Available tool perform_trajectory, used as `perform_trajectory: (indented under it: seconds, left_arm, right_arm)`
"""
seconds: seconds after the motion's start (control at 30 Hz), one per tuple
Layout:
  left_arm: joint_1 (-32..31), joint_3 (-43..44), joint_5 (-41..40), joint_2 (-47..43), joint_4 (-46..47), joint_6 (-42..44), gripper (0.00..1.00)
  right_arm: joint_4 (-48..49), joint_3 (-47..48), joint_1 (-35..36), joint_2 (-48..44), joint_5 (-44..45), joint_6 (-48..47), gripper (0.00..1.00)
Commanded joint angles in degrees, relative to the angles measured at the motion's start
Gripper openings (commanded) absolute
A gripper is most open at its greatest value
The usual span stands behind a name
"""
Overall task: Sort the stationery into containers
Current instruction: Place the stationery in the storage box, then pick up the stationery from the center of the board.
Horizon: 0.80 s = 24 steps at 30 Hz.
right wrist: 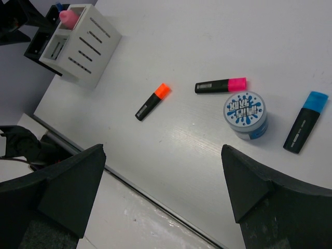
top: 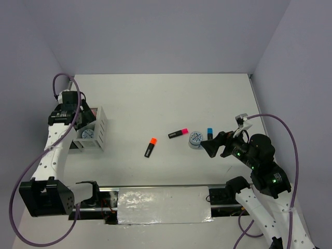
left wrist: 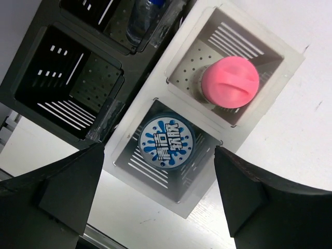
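Note:
My left gripper (top: 79, 123) hangs open over the white slotted box (top: 101, 128). In the left wrist view the box (left wrist: 291, 58) holds a blue-white tin (left wrist: 167, 142) in its near cell and a pink jar (left wrist: 230, 82) in the other; neither finger touches them. Beside it stands the black pen holder (left wrist: 67, 78) with a small blue-capped bottle (left wrist: 142, 18). On the table lie an orange-capped highlighter (top: 151, 147), a pink-capped one (top: 178, 133), a second tin (top: 195, 139) and a blue-capped highlighter (top: 209, 133). My right gripper (top: 215, 147) is open and empty, just right of that tin (right wrist: 245, 111).
The metal rail (top: 161, 199) runs along the table's near edge between the arm bases. Grey walls close in the back and both sides. The two containers stand at the far left edge, close to the left wall.

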Motion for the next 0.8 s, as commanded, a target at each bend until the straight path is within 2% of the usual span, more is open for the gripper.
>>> perform_trajectory:
  seconds: [0.0,0.1,0.23,0.27,0.33,0.37,0.4,0.43,0.47,0.57,0.67,0.77]
  left_arm:
    - [0.22,3.94,0.04,-1.98,0.06,1.45,0.99]
    - [0.13,5.70,3.19,-3.12,0.15,2.16,0.99]
    - [-5.13,3.52,16.62,-8.20,6.90,0.85,0.99]
    - [-12.54,1.86,16.92,-8.83,9.09,-0.03,0.99]
    - [-21.53,0.01,13.60,-9.01,15.77,-2.84,0.99]
    - [-30.37,-2.09,12.54,-8.40,18.58,-3.89,0.99]
    - [-34.55,-2.98,11.65,-7.27,24.35,-4.51,0.99]
    - [-38.59,-3.43,10.86,-3.51,26.76,-5.13,0.99]
    - [-45.77,-3.00,7.11,-1.04,28.52,-5.31,0.99]
    - [-55.47,2.25,1.56,11.08,31.35,-3.21,0.99]
    - [-60.23,6.31,2.06,21.02,37.58,0.74,0.99]
    - [-62.18,11.66,3.83,29.29,40.23,3.91,0.99]
  right_arm:
    - [1.54,0.40,-0.19,-0.16,-0.03,-1.08,1.00]
    - [1.63,0.49,-0.19,0.02,-0.20,-0.91,1.00]
    - [1.54,1.37,-0.10,-0.24,1.46,0.32,1.00]
    - [1.54,1.63,-0.19,-0.33,2.25,0.58,1.00]
    - [-0.46,3.38,-0.19,0.10,6.62,1.72,1.00]
    - [-1.87,4.35,-0.19,0.54,8.91,2.08,1.00]
    - [-3.45,5.40,-0.19,0.98,11.98,2.60,1.00]
    - [-5.47,7.76,-0.19,1.86,19.58,4.26,1.00]
    - [-8.80,8.92,-0.19,1.95,23.31,5.15,1.00]
    - [-13.03,12.35,-0.19,-0.14,33.33,7.79,1.00]
    - [-16.72,15.43,-0.19,-1.30,38.97,7.35,1.00]
    - [-20.24,18.07,-0.02,-0.60,42.06,6.74,1.00]
